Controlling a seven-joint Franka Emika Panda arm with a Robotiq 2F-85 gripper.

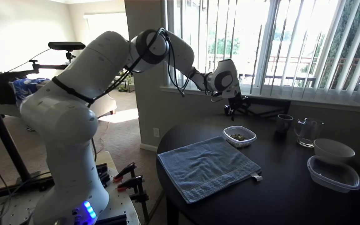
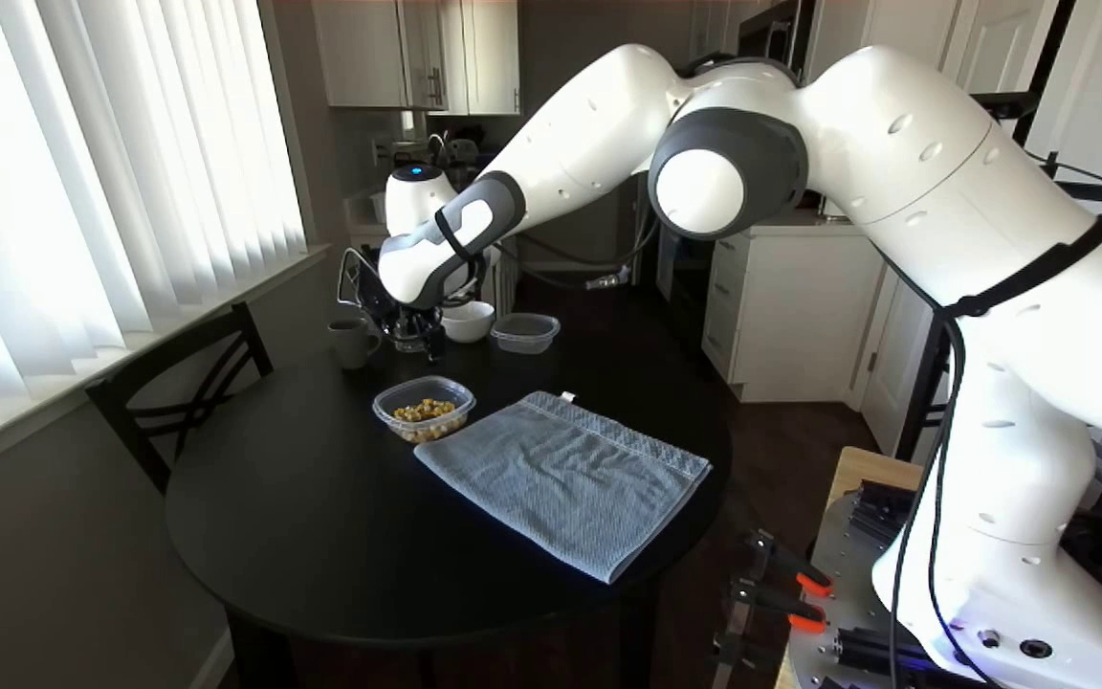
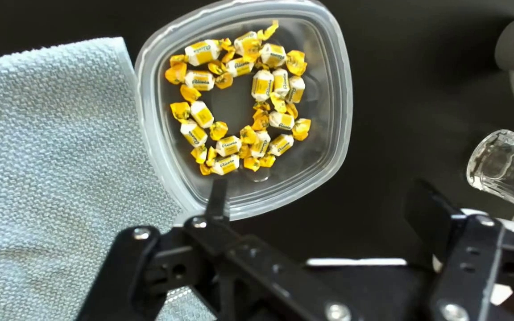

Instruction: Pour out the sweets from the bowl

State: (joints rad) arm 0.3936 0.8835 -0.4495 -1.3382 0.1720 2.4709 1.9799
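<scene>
A gripper, fingers spread wide with nothing between them, near a bowl of wrapped sweets.
In an exterior view, the bowl sits upright on a dark round table, just beside a flat towel, probably laid there to catch the pour; a grey mug and a glass mug stand well apart from it. In an exterior view, bare table runs from the bowl to the edge by a chair, leaving room to move. In the wrist view, one fingertip overlaps the bowl's rim, contact unclear; the other hangs over bare table, a gap likely suited to pinching the wall.
</scene>
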